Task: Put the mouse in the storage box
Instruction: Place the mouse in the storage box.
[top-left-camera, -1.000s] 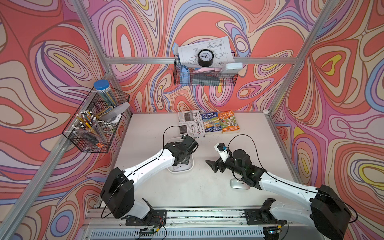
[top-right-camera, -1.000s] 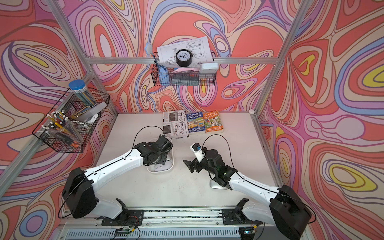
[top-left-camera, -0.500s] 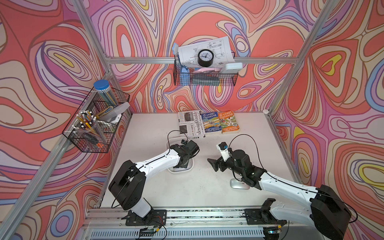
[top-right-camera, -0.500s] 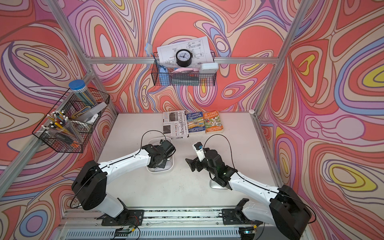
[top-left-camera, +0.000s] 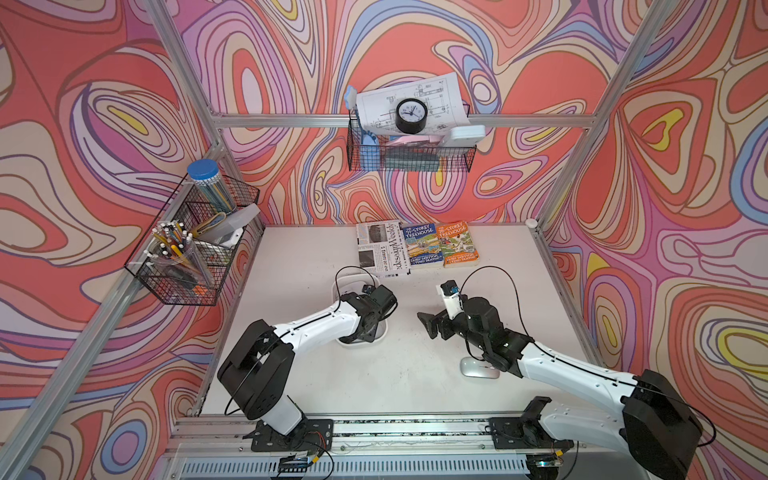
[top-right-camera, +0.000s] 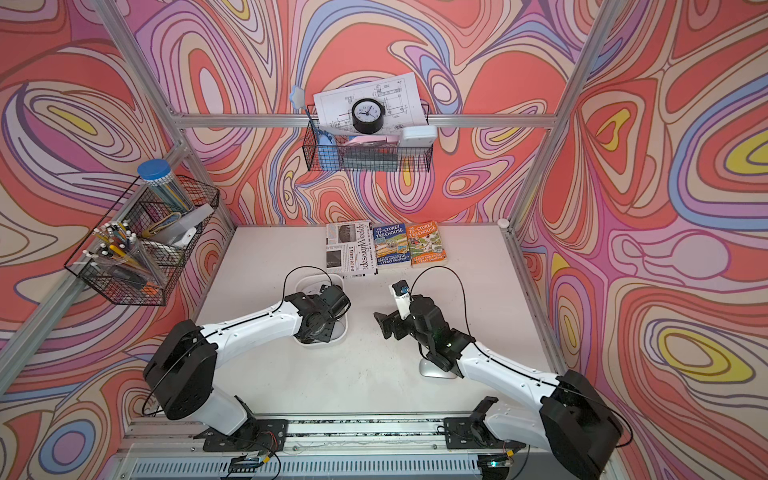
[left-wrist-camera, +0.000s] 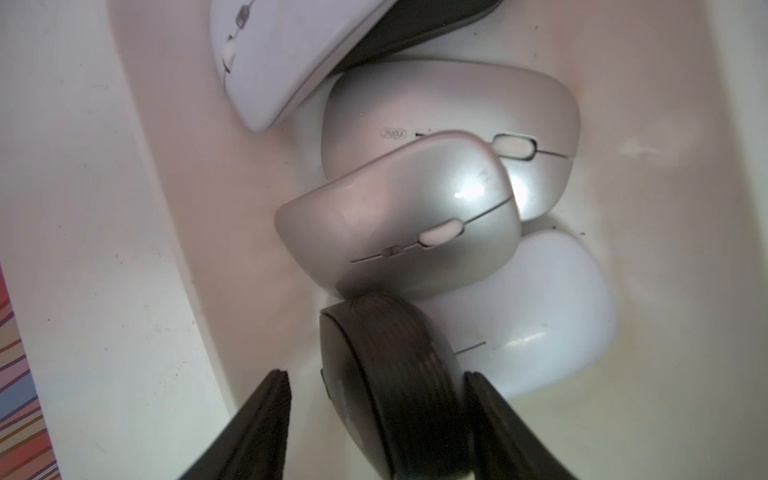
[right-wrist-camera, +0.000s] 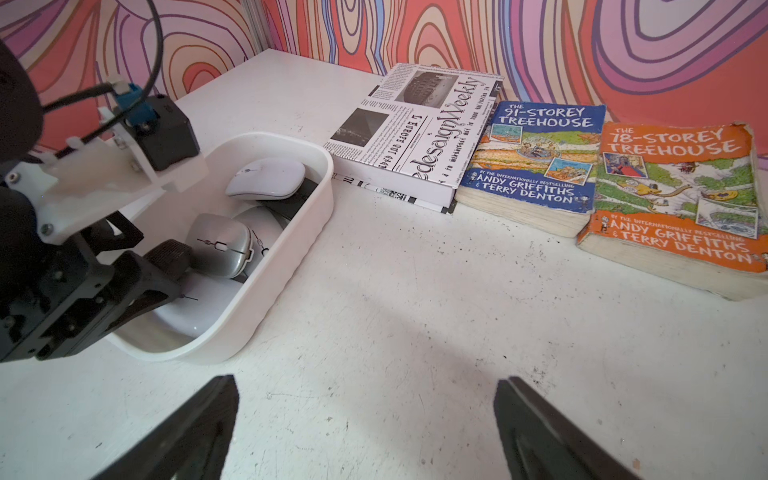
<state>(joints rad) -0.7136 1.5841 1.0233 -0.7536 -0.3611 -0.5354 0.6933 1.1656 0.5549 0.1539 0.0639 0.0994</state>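
Plainly, two titles can be read in the right wrist view: "THE 91-STOREY TREEHOUSE" on a blue paperback and "THE 78-STOREY TREEHOUSE" on an orange paperback, each credited to "ANDY GRIFFITHS & TERRY DENTON". Beside them, a newsprint-covered book is lettered with a word ending in "Weekly". All three are laid flat at the back of the bench, the newsprint-covered book just beside the storage box.

Inside that box, a black mouse is seen on edge between the fingers of the left claw. The jaws are parted and a gap is left on one side, so the mouse is not gripped. It rests against a silver-grey mouse, which is piled on a silver mouse marked with a small oval logo too small to be read. A white mouse and a lilac-white mouse are also lodged in the box.

In both top views these contents are largely hidden by the left arm. Only there is a loose silver mouse shown, lying on the bench well apart from the box and partly covered by the right arm. The right claw is held wide open above bare bench, with nothing between its fingers.
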